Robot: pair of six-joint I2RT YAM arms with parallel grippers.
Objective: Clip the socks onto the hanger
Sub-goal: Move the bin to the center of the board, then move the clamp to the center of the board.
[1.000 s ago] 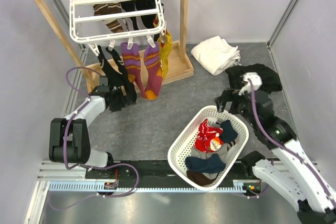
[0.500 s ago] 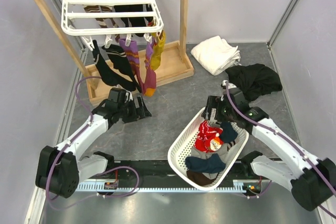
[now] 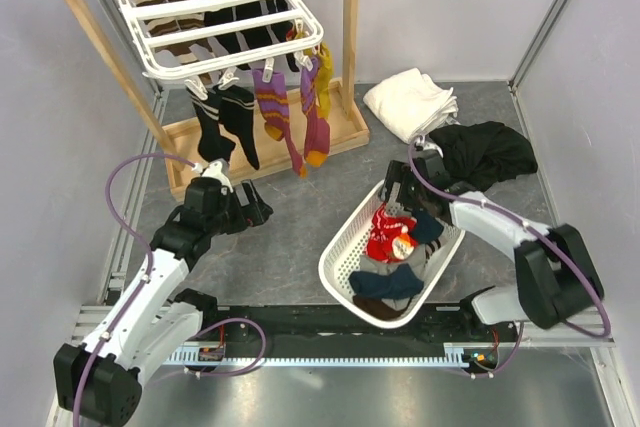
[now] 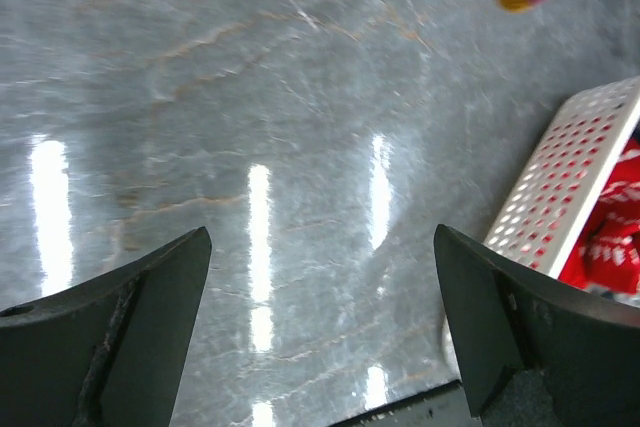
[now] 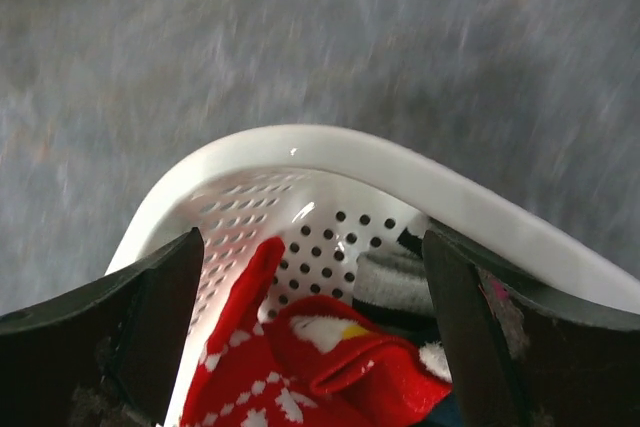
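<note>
The left arm is stretching up from its base at the near edge, forearm slanting toward the wooden stand (image 3: 350, 27). Its left claw (image 3: 248, 211) is hanging over bare grey desk (image 3: 300, 212), pointing toward the white lattice basket (image 3: 335, 267). The wrist view shows both fingers spread wide, with nothing between them but shiny desk.

The right arm is bending sharply at the elbow and reaching back leftward. The right claw (image 3: 396, 193) is hovering at the basket's far rim, spread fully and gripping nothing. The red socks (image 3: 388, 239) are lying bunched inside the basket just beneath it, darker socks beside them.

The hanger (image 3: 235, 55) is dangling from the stand's crossbar, tilted. Black white-striped socks (image 3: 225, 117) and yellow and purple socks (image 3: 300, 112) are hanging from its pegs. A white cloth (image 3: 410, 102) and a black cloth (image 3: 490, 152) are lying behind the right arm.
</note>
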